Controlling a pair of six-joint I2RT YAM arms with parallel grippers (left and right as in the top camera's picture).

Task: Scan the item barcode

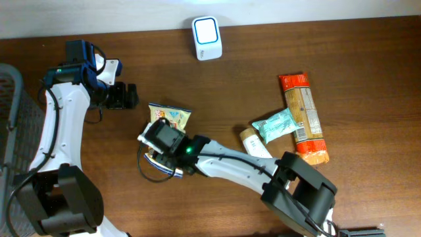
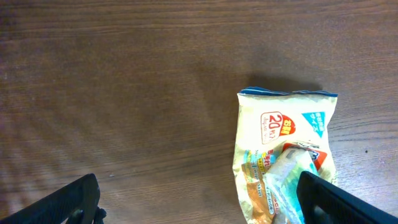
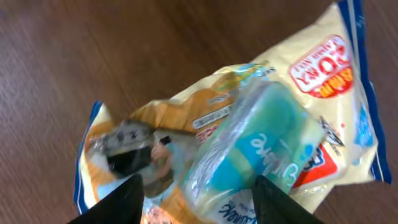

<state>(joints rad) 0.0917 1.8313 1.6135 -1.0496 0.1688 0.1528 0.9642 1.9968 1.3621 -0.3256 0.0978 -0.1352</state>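
Right claw (image 3: 198,190) hangs half-spread directly over the yellow snack bag (image 2: 283,134) lying mid-worktop (image 1: 368,59) — the bag's long axis slants across the jaw gap. Farther left, the left claw (image 1: 123,95) gapes wide, less near — the scanner (image 1: 206,38) sits far.

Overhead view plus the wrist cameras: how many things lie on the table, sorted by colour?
Yellow bag: 1
Teal packets: 2
Orange-ended pack: 1
Beige tube: 1
White scanner: 1
Total: 6
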